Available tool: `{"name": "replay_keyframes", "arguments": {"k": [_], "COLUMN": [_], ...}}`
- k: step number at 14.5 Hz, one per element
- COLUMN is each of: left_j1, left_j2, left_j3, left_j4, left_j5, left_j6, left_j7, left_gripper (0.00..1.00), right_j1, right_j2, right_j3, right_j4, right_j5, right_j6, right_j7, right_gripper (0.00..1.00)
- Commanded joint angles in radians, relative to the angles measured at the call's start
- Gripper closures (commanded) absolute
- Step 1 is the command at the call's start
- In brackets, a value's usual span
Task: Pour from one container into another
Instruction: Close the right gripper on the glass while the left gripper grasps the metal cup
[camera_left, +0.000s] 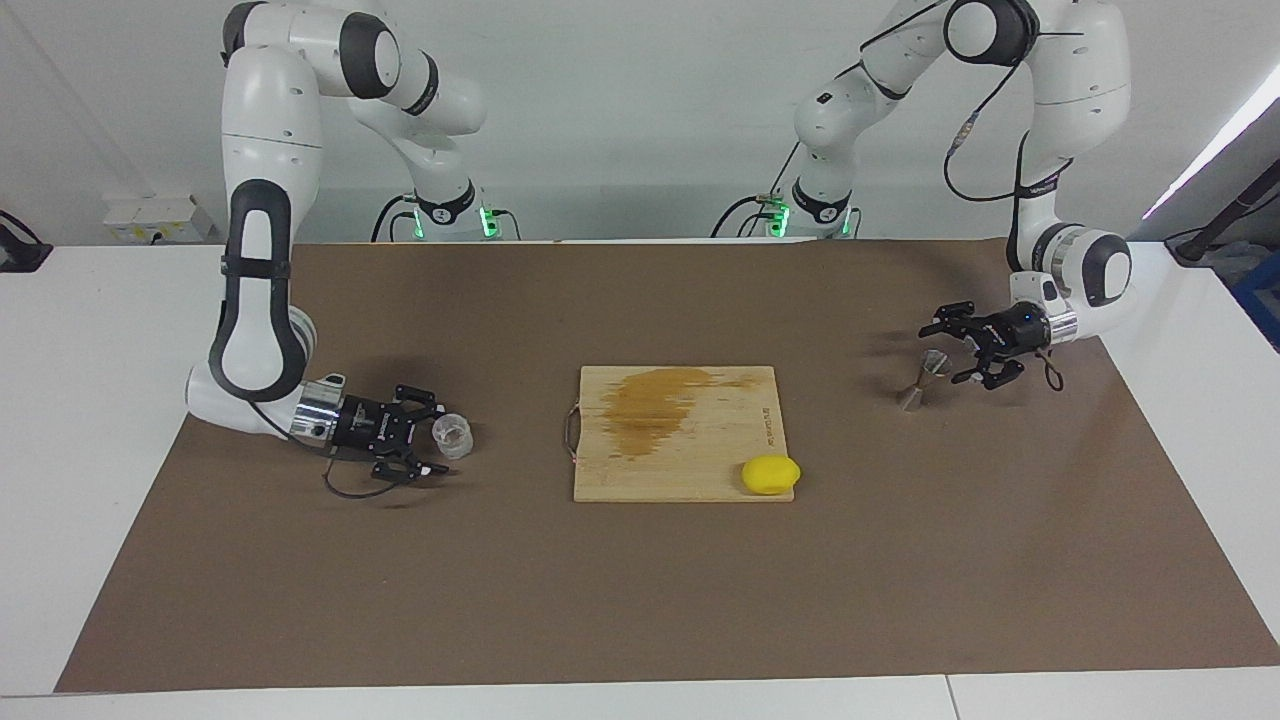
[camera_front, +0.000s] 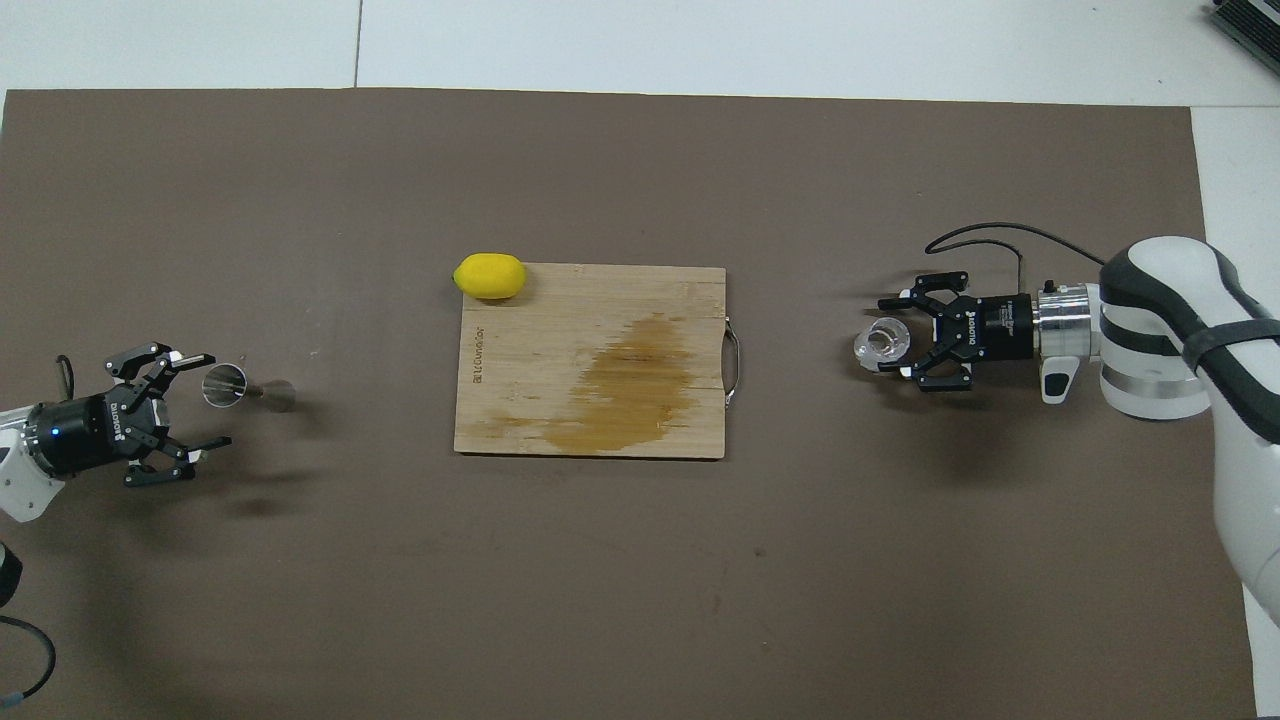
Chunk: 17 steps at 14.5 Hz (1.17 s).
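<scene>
The right pincer, fingers straddling the glass cup though I cannot tell if they grip, lies level at its desk end. The left pincer, spread wide, reaches beside the upright jigger at the other end.

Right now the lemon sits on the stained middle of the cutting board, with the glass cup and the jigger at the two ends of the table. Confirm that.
Not quite. The lemon lies at a corner of the cutting board, away from the stain, as the overhead view shows. The glass cup and the jigger do stand at the table's two ends.
</scene>
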Motion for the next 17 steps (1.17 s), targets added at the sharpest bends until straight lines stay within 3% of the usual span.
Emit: {"name": "replay_keyframes", "arguments": {"k": [1,9,16,17], "left_j1": [-0.024,-0.037,-0.034,-0.034], "left_j2": [-0.005,-0.008,-0.008,-0.008], "left_j3": [0.008,0.008,0.008,0.008], "left_j4": [-0.028,-0.038,-0.038,-0.038], "left_j5": [-0.037,-0.046,-0.044,-0.046], "left_j6": [0.032,0.032,0.024,0.025], "left_j7": [0.031,0.031,0.029,0.029], "left_gripper": [0.00,0.02,0.33,0.43], "right_j1": [0.006,0.006,0.004,0.006], "right_j2": [0.002,0.000,0.000,-0.001], "right_j3": [0.001,0.001,0.001,0.001], "right_j4": [-0.006,-0.012,-0.010,-0.009], "right_j5": [0.026,0.026,0.026,0.026], "right_j6": [0.010,-0.002,-0.014,-0.014], "right_j7": [-0.005,0.013,0.029,0.033], "right_gripper": [0.15,0.15,0.14,0.14]}}
